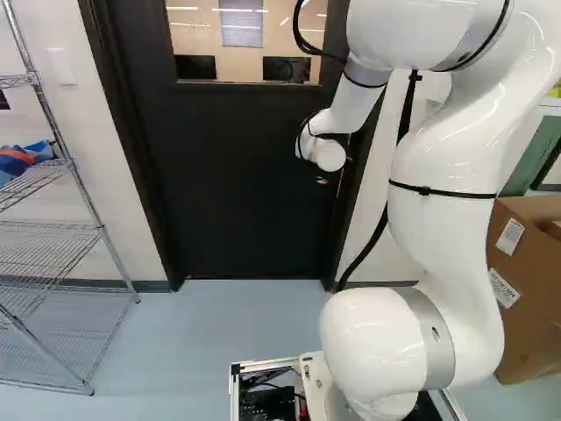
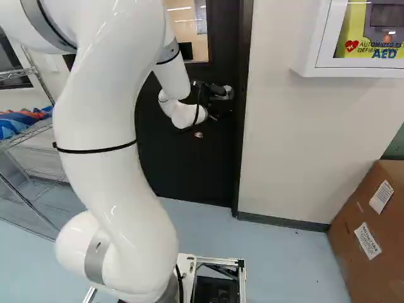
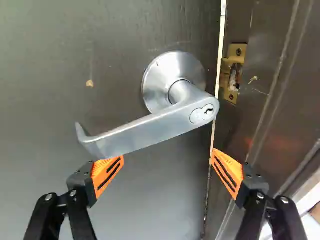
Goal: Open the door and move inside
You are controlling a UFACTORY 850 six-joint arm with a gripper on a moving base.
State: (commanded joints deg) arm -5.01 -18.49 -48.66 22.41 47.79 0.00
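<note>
Judging by the view, I am at the handle-turning step. The lever handle (image 3: 145, 131) is on the door (image 3: 45, 120); my gripper (image 3: 166, 159) stands wide beside it, gripping nothing. Next needs careful pressing down.

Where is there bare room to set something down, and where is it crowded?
Pale blue floor looks free between the black door, silver wire rack and white robot arm; more lies between the arm and brown cardboard box. It is crowded at the silver lever handle, with the open black gripper close by.
</note>
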